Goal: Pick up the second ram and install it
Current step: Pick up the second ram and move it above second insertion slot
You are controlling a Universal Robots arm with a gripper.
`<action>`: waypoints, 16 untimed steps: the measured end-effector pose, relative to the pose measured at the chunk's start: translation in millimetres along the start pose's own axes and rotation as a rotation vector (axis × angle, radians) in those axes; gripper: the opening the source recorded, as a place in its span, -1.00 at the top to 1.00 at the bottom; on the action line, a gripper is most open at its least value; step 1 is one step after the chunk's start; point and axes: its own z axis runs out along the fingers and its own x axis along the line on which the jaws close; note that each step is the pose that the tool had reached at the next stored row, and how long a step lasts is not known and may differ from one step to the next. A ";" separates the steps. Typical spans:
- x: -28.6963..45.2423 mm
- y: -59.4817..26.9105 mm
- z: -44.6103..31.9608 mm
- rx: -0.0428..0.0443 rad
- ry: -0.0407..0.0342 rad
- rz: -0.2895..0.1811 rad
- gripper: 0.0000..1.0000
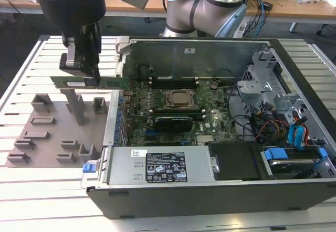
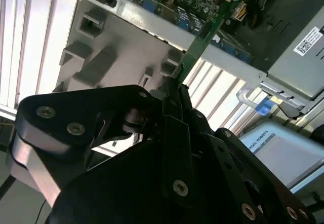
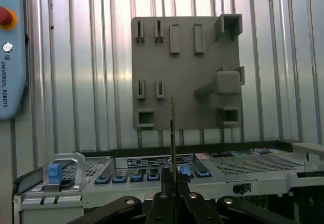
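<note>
You have the slim green circuit-board ram stick [image 1: 110, 83] clenched in the black gripper [image 1: 84, 73], held in the exterior view's upper left, above the grey plastic holder plate [image 1: 52, 132] (so pickup looks done). It is not yet seated on the green motherboard [image 1: 210, 119].

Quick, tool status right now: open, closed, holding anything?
The tool is closed on the slim flat green circuit-board ram stick, held above the grey holder plate.
</note>
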 end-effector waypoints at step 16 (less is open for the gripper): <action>-2.9 -49.7 -2.3 -0.0039 0.0002 0.000 0.73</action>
